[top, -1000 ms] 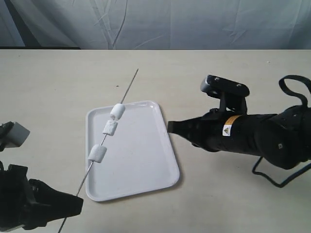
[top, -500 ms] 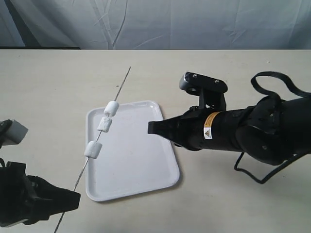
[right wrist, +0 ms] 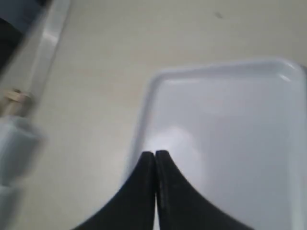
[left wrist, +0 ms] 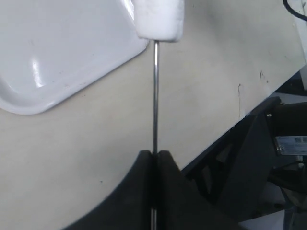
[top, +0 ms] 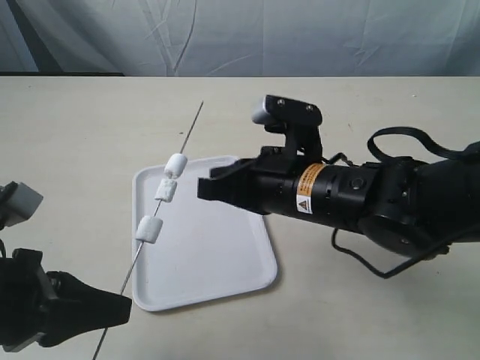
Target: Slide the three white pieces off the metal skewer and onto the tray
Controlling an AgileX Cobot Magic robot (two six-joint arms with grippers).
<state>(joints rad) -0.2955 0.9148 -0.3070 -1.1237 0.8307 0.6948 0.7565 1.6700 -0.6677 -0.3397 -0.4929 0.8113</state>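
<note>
The thin metal skewer (top: 166, 186) slants over the left rim of the white tray (top: 217, 247), with three white pieces (top: 166, 190) threaded on it. My left gripper (top: 124, 304) at the bottom left is shut on the skewer's near end. In the left wrist view the skewer (left wrist: 155, 96) runs from the left gripper (left wrist: 155, 153) up to the nearest white piece (left wrist: 159, 19). My right gripper (top: 202, 187) hovers over the tray's upper half, shut and empty, a short way right of the pieces. The right wrist view has the right gripper (right wrist: 155, 153) above the tray (right wrist: 230, 124).
The tray lies on a pale beige table (top: 360, 300), with a grey curtain (top: 240, 37) behind it. A cable (top: 390, 142) loops over the right arm. In the left wrist view the table edge and a dark frame (left wrist: 249, 158) below it are visible.
My right gripper has travelled left, from beside the tray's right rim to over the tray near the skewer. The skewer with its pieces has shifted slightly left and back.
</note>
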